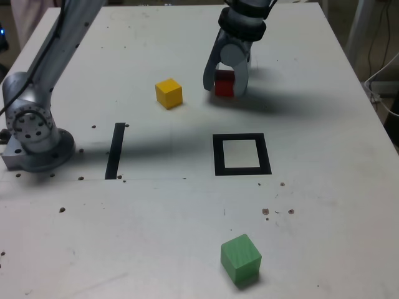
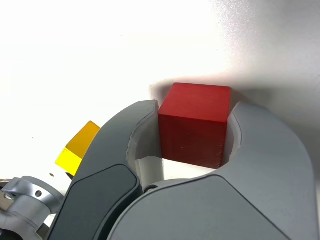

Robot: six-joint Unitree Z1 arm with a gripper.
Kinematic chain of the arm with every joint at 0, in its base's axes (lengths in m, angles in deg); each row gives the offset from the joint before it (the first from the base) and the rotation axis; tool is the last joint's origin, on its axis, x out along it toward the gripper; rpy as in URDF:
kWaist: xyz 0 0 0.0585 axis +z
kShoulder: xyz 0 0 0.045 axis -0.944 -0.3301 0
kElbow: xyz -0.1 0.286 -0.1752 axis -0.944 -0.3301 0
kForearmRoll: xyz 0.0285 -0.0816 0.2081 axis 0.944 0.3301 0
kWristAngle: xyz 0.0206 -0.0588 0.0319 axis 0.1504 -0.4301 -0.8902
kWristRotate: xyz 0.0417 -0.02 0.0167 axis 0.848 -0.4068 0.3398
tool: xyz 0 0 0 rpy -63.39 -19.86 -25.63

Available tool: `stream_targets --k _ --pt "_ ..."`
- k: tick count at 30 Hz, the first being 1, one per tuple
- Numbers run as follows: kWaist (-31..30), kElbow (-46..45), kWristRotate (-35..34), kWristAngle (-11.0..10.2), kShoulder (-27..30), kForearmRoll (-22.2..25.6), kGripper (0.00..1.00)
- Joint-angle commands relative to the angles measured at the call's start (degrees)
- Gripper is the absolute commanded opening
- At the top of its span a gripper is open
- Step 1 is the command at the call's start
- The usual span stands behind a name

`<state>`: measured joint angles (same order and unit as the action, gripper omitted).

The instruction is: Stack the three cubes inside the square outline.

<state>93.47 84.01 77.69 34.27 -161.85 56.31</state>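
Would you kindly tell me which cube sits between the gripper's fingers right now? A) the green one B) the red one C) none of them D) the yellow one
B: the red cube sits between the two fingers of the gripper, which touch its sides in the wrist view, while the yellow cube and green cube lie apart on the table.

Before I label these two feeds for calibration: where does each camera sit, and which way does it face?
Exterior view: off the arm, above the table, looking down across it at the square outline, green cube and arm base.
Wrist view: on the wrist, looking out between the jaws.
Shared: the gripper jaws flanking the red cube, and the yellow cube.
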Motion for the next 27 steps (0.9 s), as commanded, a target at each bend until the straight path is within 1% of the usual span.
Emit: stream_targets --k 1,6,10,20,27 --pt "-0.3 0.1 -0.2 -0.1 -0.3 0.2 0.28" --pt "-1.9 -0.4 -1.3 -0.1 1.4 0.8 0.28" --pt "-5.2 -1.5 -4.3 0.3 3.7 1.5 0.28" --pt "-17.1 -7.1 -16.6 4.6 10.7 1.2 0.29" --pt "-23.0 -8.3 -22.8 8.0 11.8 0.8 0.29"
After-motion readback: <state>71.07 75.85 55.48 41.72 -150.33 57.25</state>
